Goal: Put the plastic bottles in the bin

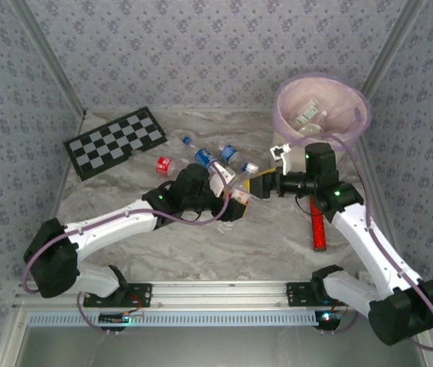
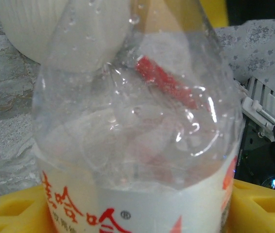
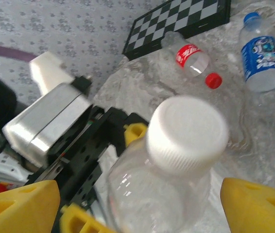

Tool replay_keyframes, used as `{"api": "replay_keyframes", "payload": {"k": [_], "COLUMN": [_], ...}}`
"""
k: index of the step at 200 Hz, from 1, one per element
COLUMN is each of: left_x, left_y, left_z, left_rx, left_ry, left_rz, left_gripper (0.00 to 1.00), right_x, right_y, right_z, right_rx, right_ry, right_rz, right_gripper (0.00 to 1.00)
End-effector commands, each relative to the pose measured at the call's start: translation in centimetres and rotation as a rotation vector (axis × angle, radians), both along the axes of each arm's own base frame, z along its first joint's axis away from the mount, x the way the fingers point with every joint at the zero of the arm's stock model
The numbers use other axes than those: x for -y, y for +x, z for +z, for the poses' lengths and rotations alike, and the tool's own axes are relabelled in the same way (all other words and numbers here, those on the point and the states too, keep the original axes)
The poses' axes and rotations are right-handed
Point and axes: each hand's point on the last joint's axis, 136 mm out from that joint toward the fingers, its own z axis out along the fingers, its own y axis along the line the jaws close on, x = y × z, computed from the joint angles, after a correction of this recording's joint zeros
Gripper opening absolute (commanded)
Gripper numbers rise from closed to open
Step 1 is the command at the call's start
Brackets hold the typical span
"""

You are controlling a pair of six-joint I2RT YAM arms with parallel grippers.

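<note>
— Where is the bottle (image 2: 137,145)?

— Off the table, left of the bin (image 1: 358,107) and nearer my bases, between my two grippers.

— Which one has it?

— My left gripper (image 1: 236,202), I think. Its yellow pads (image 2: 6,213) sit against the white label on both sides, though that view is too close to be sure.

— And the right?

— My right gripper (image 3: 140,191) stands wide, one finger either side of the white cap (image 3: 187,133), touching neither.

— The others?

— A red-label bottle (image 3: 192,60) and a blue-label bottle (image 3: 261,53) lie on the table (image 1: 201,245), farther left of the bin.
</note>
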Motion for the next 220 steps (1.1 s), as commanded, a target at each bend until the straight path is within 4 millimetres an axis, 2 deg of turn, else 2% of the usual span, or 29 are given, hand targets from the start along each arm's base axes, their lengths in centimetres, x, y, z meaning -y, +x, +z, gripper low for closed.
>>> {"api": "replay_keyframes", "payload": {"k": [1, 21, 54, 68, 81, 98, 121, 143, 167, 187, 196, 220], "left_x": [0.6, 0.6, 0.6, 0.4, 0.3, 0.5, 1.1, 1.8, 2.8, 4.6, 5.6, 7.8], "left_y": [-0.6, -0.8, -0.4, 0.0, -0.1, -1.5, -4.2, -7.1, -10.7, -13.1, -13.4, -12.6], "left_z": [1.8, 2.0, 2.5, 2.4, 2.1, 1.0, -0.6, -1.4, -3.6, -5.7, -6.5, -8.5], "left_rx": [0.049, 0.062, 0.079, 0.082, 0.073, 0.045, 0.020, 0.016, -0.012, -0.065, -0.083, -0.123], "left_ry": [-0.049, -0.062, -0.075, -0.067, -0.058, -0.030, 0.040, 0.138, 0.294, 0.345, 0.353, 0.373], "left_rz": [-0.051, -0.055, -0.031, -0.005, -0.002, -0.037, -0.099, -0.165, -0.216, -0.226, -0.213, -0.127], "left_gripper": [0.75, 0.76, 0.78, 0.79, 0.80, 0.83, 0.89, 0.95, 0.99, 0.99, 0.99, 0.99], "right_x": [-0.2, -0.4, -0.7, -0.5, 0.7, 4.2, 9.1, 12.6, 14.4, 15.2, 15.5, 15.7], "right_y": [1.9, 2.3, 2.5, 2.3, 2.2, 2.6, 2.3, 0.6, -0.8, -1.1, -1.1, -1.1], "right_z": [1.7, 1.9, 2.1, 1.8, 1.0, 0.0, -1.0, -2.6, -3.1, -3.6, -3.6, -3.1], "right_rx": [0.101, 0.103, 0.092, 0.080, 0.072, 0.031, -0.080, -0.194, -0.251, -0.268, -0.263, -0.238], "right_ry": [-0.011, -0.006, -0.001, -0.025, -0.098, -0.178, -0.183, -0.220, -0.219, -0.229, -0.227, -0.220], "right_rz": [-0.041, -0.040, -0.034, -0.038, -0.091, -0.251, -0.453, -0.596, -0.682, -0.724, -0.735, -0.751], "right_gripper": [0.82, 0.76, 0.53, 0.52, 0.53, 0.51, 0.55, 0.63, 0.73, 0.77, 0.79, 0.87]}}
